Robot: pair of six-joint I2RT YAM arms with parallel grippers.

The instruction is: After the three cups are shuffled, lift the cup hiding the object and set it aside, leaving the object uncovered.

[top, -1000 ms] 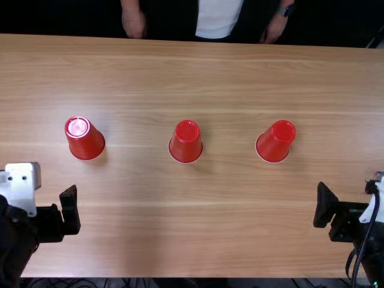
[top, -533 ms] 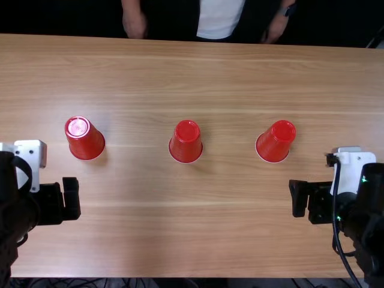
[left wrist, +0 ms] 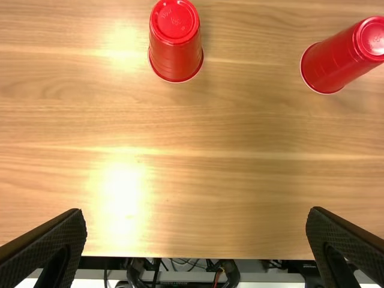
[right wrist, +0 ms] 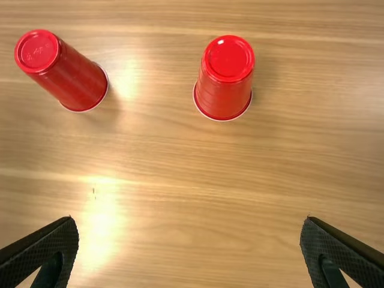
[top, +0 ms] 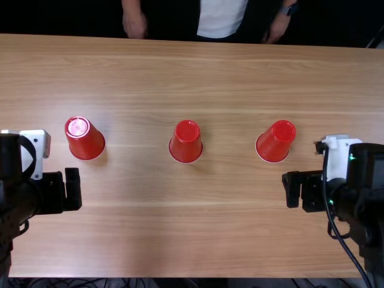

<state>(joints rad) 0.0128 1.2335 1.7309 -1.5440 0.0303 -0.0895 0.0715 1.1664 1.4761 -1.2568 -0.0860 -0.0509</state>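
l cup (top: 84, 138), r cup (top: 275, 141) flank mid cup (top: 186, 141). prob. light, crushable: pinch sidewall gently. l gripper (top: 71, 189), r gripper (top: 293, 189) jaws apart.

From above the counter's (top: 192, 234) near edge I look steeply down; both closer wrist cameras share the middle cup (top: 185, 142).

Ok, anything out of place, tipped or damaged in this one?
Nothing stands out. The left cup, middle cup and right cup stand upside down in a row on the table, apart from each other, none tipped or crushed; nothing spilled.
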